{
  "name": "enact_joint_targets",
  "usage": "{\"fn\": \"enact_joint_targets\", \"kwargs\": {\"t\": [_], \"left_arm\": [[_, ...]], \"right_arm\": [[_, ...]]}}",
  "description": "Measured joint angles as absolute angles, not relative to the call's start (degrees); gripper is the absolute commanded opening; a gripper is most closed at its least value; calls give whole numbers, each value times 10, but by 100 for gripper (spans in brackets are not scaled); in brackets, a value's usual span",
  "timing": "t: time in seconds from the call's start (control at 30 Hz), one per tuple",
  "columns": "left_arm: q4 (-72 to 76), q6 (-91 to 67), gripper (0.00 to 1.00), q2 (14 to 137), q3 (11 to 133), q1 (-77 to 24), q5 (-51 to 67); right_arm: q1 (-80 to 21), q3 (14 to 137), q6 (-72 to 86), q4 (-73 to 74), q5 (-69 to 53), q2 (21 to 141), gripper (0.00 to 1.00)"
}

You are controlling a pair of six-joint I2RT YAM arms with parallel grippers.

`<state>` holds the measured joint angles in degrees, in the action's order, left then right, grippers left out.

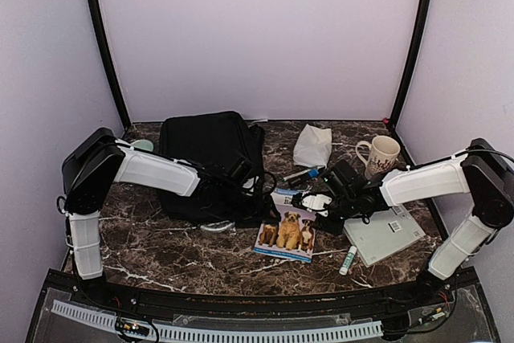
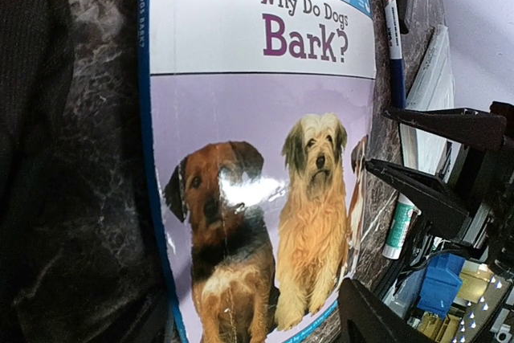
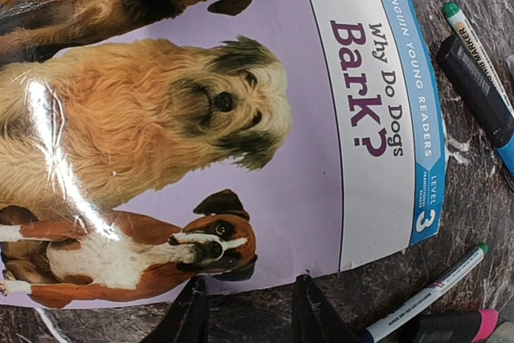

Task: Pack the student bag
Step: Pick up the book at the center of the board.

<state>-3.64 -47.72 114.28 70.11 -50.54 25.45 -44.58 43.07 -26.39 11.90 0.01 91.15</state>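
Dark marbled surface (image 1: 161,256), cluttered mid-way.
The black student bag (image 1: 210,150) lies back left, with a dog book (image 1: 287,232) just in front. To the right are a crumpled white packet (image 1: 313,146), mug (image 1: 382,154), pens (image 1: 301,174), grey pad (image 1: 384,235) and green-capped tube (image 1: 348,259).

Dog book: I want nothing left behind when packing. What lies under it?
The marble table, pens and markers show around the book. Anything beneath its cover is hidden from every view.
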Motion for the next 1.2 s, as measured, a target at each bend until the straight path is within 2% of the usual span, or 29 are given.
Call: {"fn": "enact_joint_targets", "kwargs": {"t": [0.3, 0.5, 0.8, 1.0, 1.1, 1.2], "left_arm": [[-4, -519, 61, 1147, 694, -515, 243], [40, -522, 61, 1169, 705, -548, 247], [24, -528, 45, 1185, 738, -562, 237], [15, -527, 28, 1184, 738, -562, 224], [16, -519, 16, 1178, 735, -564, 220], [17, -505, 13, 1159, 722, -565, 215]], "right_arm": [[-446, 432, -268, 120, 2, 913, 36], [-446, 432, -269, 119, 2, 914, 36], [-446, 433, -269, 117, 4, 915, 36], [-446, 431, -269, 110, 4, 910, 36], [-446, 430, -267, 107, 4, 909, 37], [-446, 425, -266, 107, 6, 909, 37]]}}
